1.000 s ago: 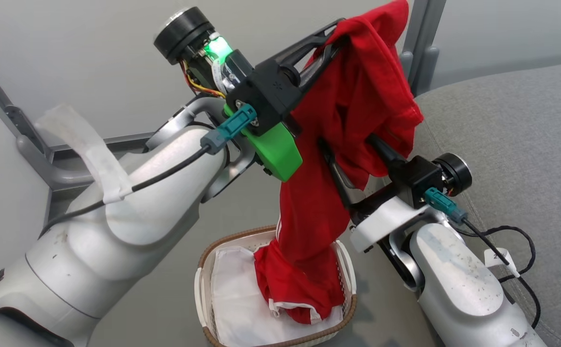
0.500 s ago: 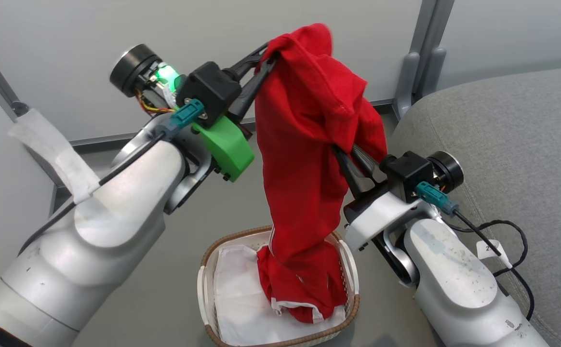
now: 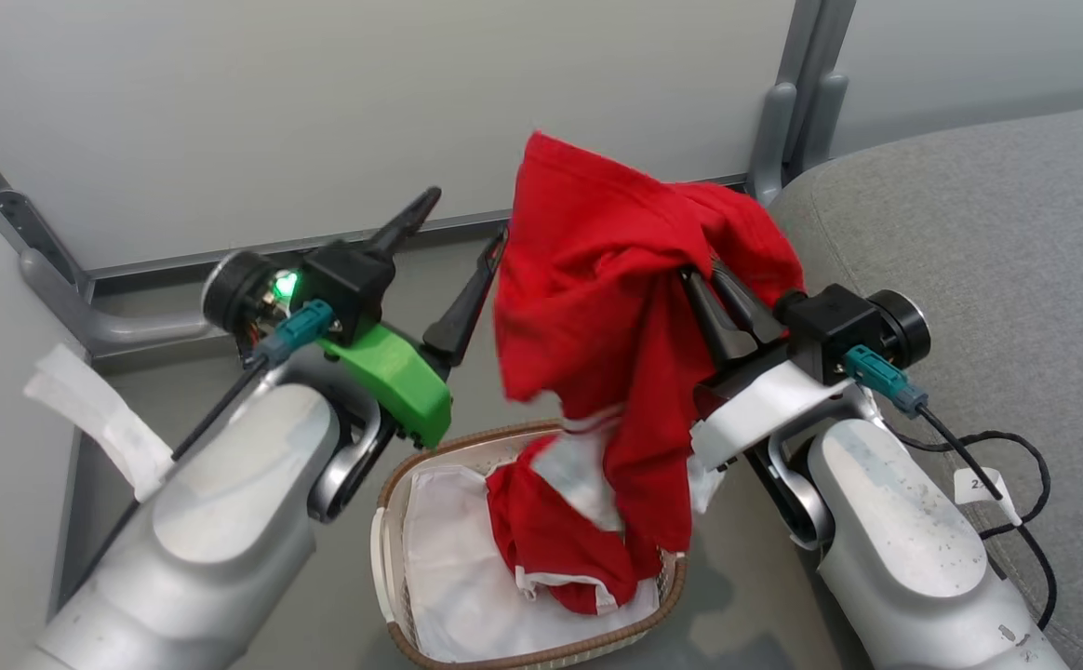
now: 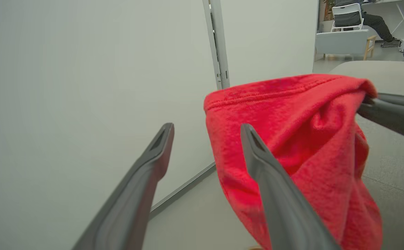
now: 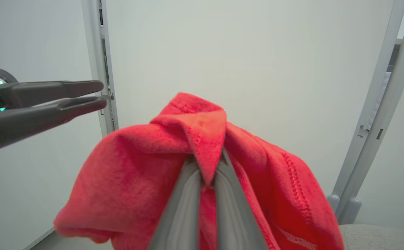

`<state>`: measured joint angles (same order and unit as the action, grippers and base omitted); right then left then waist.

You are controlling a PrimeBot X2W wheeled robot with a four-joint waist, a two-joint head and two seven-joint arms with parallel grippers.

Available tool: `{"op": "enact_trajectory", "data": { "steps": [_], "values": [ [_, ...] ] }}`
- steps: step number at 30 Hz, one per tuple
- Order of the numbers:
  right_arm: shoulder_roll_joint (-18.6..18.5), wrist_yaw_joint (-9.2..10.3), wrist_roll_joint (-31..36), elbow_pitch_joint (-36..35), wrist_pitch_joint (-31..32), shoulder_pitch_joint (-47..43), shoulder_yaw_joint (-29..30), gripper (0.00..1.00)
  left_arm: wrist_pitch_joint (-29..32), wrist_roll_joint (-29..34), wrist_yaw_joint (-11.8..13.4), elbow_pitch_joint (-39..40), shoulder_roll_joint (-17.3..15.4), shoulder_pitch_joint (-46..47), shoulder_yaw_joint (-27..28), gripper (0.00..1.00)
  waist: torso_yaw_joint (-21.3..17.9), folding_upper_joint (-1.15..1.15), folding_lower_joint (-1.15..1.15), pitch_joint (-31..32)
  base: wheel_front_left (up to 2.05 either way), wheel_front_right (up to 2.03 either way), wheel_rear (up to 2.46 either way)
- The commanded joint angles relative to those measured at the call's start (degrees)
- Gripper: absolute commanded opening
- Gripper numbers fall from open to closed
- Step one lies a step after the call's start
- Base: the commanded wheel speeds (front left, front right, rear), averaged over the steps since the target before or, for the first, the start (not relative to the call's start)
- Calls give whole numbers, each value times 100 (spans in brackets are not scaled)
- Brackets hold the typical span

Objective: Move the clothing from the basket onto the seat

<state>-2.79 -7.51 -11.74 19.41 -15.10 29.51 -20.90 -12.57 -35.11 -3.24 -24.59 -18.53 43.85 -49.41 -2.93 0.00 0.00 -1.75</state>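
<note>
The red clothing point(image 3: 616, 307) hangs bunched from my right gripper point(image 3: 701, 279), which is shut on a fold near its top; its lower end trails into the basket point(image 3: 391, 521). More red fabric with white trim point(image 3: 555, 558) lies in the basket on a white liner. In the right wrist view my fingers pinch the clothing point(image 5: 136, 173) at the right gripper point(image 5: 206, 163). My left gripper point(image 3: 461, 225) stands open just left of the cloth, holding nothing. Seen from the left wrist, the left gripper point(image 4: 207, 127) gapes beside the clothing point(image 4: 292, 139). The grey seat point(image 3: 988, 214) lies to the right.
Pale wall panels with grey posts point(image 3: 788, 112) stand close behind both arms. A black cable point(image 3: 1016, 484) loops over the seat's near edge beside my right forearm. The basket sits on grey floor between my arms. A distant chair point(image 4: 347, 17) shows in the left wrist view.
My left gripper has opened, let go of the clothing and dropped down to the left. The right gripper has shut on the cloth, which now hangs from it alone and lower.
</note>
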Motion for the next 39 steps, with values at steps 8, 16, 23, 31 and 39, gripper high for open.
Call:
{"op": "enact_trajectory", "data": {
  "steps": [8,16,23,31,39],
  "values": [
    [-19,4,159,-92,-10,-141,314,0,-230,-294,210,261,170,-1050,234,100,-8,0,0,-99,0,0,0],
    [-21,4,279,-117,-10,-229,535,0,-266,-71,314,483,220,-1663,314,100,27,0,0,-177,0,0,0],
    [-23,4,350,-184,-10,-324,763,0,-264,221,371,720,272,-1934,510,100,-48,0,0,-272,0,0,0],
    [-20,4,559,-461,-11,-450,1053,0,-256,516,351,1019,289,-2143,702,100,-654,0,0,-520,0,0,0],
    [-21,6,626,-791,-11,-598,1325,0,-256,804,354,1220,222,-2152,690,100,-1712,0,0,-820,0,0,0]
  ]
}}
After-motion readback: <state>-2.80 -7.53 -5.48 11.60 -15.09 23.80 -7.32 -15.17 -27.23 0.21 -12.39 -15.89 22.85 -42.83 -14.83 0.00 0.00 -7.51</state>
